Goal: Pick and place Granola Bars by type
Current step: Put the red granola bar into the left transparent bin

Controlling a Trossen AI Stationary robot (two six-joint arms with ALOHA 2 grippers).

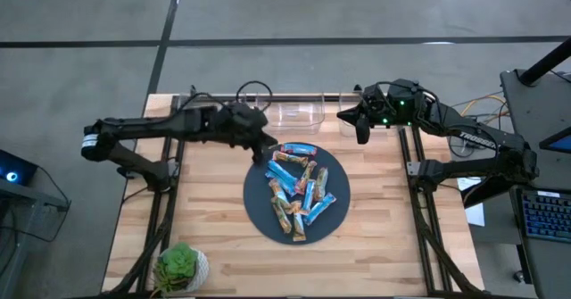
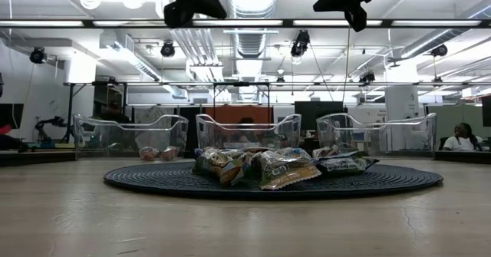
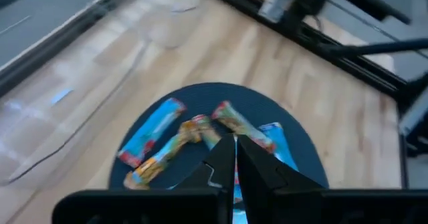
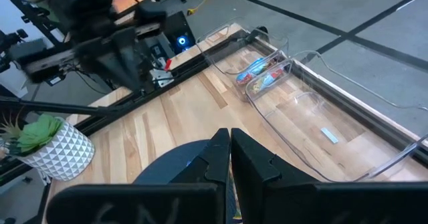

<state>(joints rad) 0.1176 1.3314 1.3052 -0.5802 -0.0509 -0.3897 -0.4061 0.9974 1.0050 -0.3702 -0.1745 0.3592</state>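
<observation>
1. Right now my left gripper [image 1: 265, 145] hangs pinched tight and empty over the far left edge of the round dark ribbed mat [image 1: 259, 211].
2. My right gripper [image 1: 361, 131] waits near the far edge, also pinched tight and empty.
3. The small shiny crinkly granola bars [image 1: 299, 190] lie piled on the mat, some crossing.
4. I think the slippery wrappers could slide, or two bars could lift together.
5. The clear thin plastic bins [image 2: 246, 131] stand behind the mat.

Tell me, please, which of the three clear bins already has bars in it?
The clear bin farthest from the right hand: blue and red wrappers lie inside, while the other two hold no bars.
</observation>
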